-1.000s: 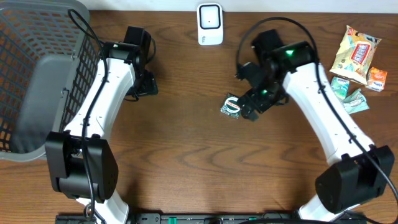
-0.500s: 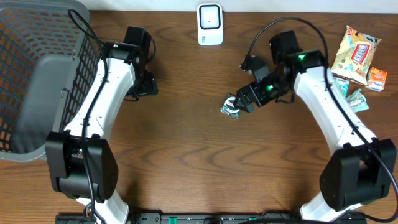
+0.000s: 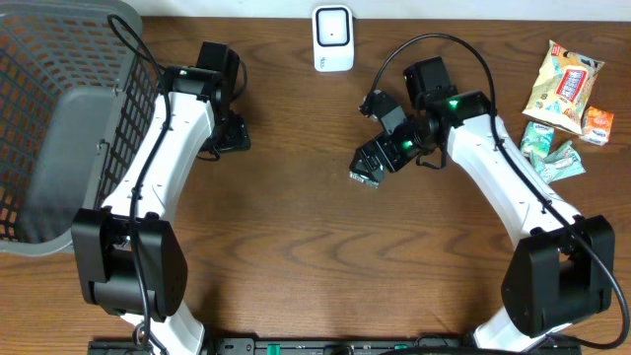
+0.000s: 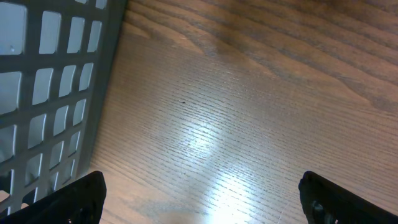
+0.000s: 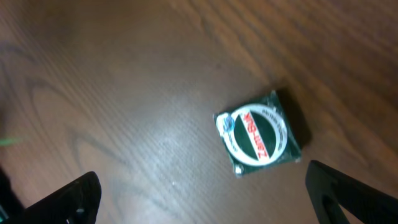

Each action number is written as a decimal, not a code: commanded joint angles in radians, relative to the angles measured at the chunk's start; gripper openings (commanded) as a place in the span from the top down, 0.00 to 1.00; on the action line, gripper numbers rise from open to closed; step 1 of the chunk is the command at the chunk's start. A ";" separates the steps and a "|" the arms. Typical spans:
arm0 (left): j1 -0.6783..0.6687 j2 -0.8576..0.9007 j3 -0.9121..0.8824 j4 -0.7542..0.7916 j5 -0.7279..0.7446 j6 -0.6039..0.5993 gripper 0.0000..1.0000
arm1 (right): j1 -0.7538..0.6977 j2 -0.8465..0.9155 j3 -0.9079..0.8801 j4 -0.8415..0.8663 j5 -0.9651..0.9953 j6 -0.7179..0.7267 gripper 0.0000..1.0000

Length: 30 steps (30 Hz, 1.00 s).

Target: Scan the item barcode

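The item is a small dark green packet [image 3: 364, 178] with a white round label, lying flat on the wooden table. In the right wrist view the packet [image 5: 260, 134] lies just ahead of and between the fingertips, untouched. My right gripper [image 3: 381, 156] hovers over most of it, open and empty [image 5: 211, 208]. A white scanner [image 3: 333, 37] stands at the table's back edge. My left gripper [image 3: 233, 134] sits near the basket, open [image 4: 208, 208] over bare wood with nothing between its fingers.
A grey mesh basket [image 3: 59, 118] fills the left side, and its wall [image 4: 56, 74] shows close by in the left wrist view. Snack packets [image 3: 564, 84] and small green sachets [image 3: 550, 150] lie at the far right.
My right gripper has shifted left and turned, now standing closer over the green packet. The packet and the left arm have not moved.
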 commanded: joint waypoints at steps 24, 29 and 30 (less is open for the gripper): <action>0.004 -0.009 -0.002 -0.007 -0.013 -0.010 0.02 | 0.015 0.001 -0.253 0.326 0.227 -0.362 0.01; 0.004 -0.009 -0.002 -0.007 -0.013 -0.010 0.02 | 0.015 0.001 -0.306 0.407 0.226 -0.362 0.01; 0.004 -0.009 -0.002 -0.007 -0.013 -0.010 0.02 | 0.015 0.001 -0.314 0.420 0.226 -0.362 0.01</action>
